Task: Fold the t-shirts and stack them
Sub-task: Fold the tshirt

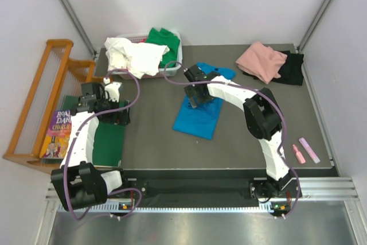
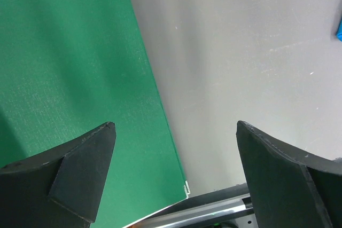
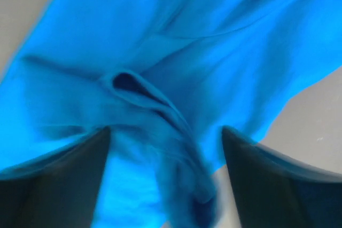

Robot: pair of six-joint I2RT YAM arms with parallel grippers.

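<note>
The right gripper (image 3: 165, 130) hangs spread just above the blue t-shirt (image 3: 176, 46), a raised fold under its gap. The left gripper (image 2: 176, 124) gapes wide over the edge of the green board (image 2: 64, 68).

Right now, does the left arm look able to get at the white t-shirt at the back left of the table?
Probably yes. The left hand is open and empty above the green board, and the white t-shirt lies just beyond it, with nothing standing between them that I can see.
</note>
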